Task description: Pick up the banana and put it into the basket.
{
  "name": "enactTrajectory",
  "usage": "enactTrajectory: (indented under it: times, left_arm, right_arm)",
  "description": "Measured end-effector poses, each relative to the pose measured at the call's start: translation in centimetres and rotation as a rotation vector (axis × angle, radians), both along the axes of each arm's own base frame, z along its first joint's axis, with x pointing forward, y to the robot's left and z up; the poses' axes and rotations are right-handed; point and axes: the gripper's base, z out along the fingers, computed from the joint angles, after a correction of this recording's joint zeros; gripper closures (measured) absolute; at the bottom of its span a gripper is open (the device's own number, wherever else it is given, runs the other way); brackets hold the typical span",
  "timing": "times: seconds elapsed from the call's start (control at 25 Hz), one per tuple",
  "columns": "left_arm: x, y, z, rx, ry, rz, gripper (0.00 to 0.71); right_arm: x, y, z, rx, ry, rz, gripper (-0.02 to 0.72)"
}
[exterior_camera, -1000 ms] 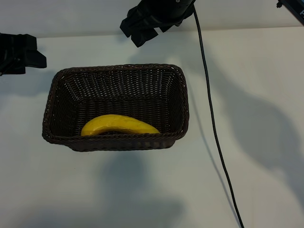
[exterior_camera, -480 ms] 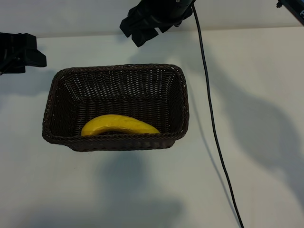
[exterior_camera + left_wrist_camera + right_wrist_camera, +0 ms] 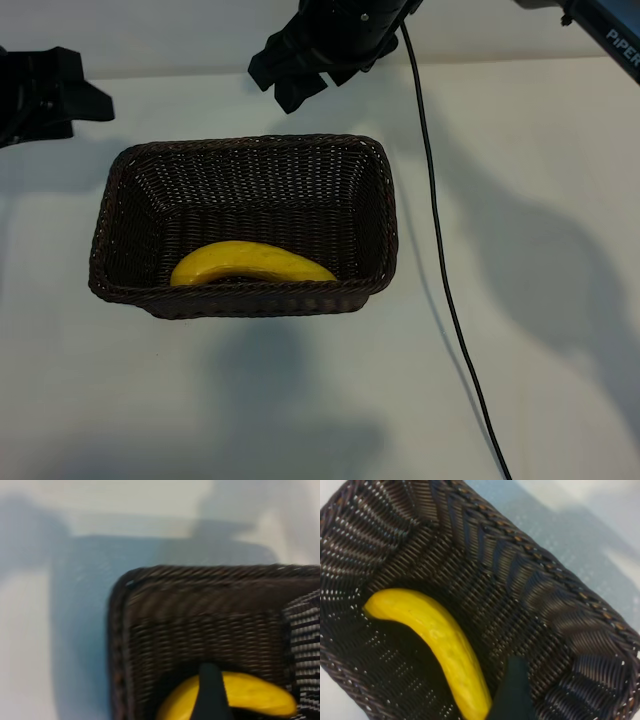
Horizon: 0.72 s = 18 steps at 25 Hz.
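The banana (image 3: 250, 264) lies inside the basket (image 3: 385, 215), along the floor against the long wall nearest the exterior camera, its curve arching toward the basket's middle. Nothing touches it. The rest of the basket floor behind it is bare weave, from the banana to the far wall.

The right gripper (image 3: 292, 82) hangs above the table just beyond the far rim, toward the basket's right corner, jaws spread and holding nothing. The left gripper (image 3: 85, 105) sits off the far-left corner, clear of the rim, also spread and holding nothing. From each wrist view one dark finger tip shows in front of the banana (image 3: 440, 645), (image 3: 250, 692).

A black cable (image 3: 445, 290) runs across the table (image 3: 560, 380) to the right of the basket, near its right wall but not touching. Bare white table surrounds the basket on the near and left sides.
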Motion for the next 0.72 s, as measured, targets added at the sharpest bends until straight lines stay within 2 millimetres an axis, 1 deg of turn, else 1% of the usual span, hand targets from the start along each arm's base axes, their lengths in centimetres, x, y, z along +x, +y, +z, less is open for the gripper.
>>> enactTrajectory:
  times: [0.24,0.72]
  left_arm:
    - [0.7,-0.5,-1.5,-0.065,0.056,-0.043,0.164]
    - [0.8,-0.7,-1.5,-0.092,0.058,-0.049,0.164]
  right_arm:
    - [0.2,0.1,-0.5,0.0,0.013,0.001,0.13]
    - [0.2,0.1,-0.5,0.0,0.012,0.0,0.131]
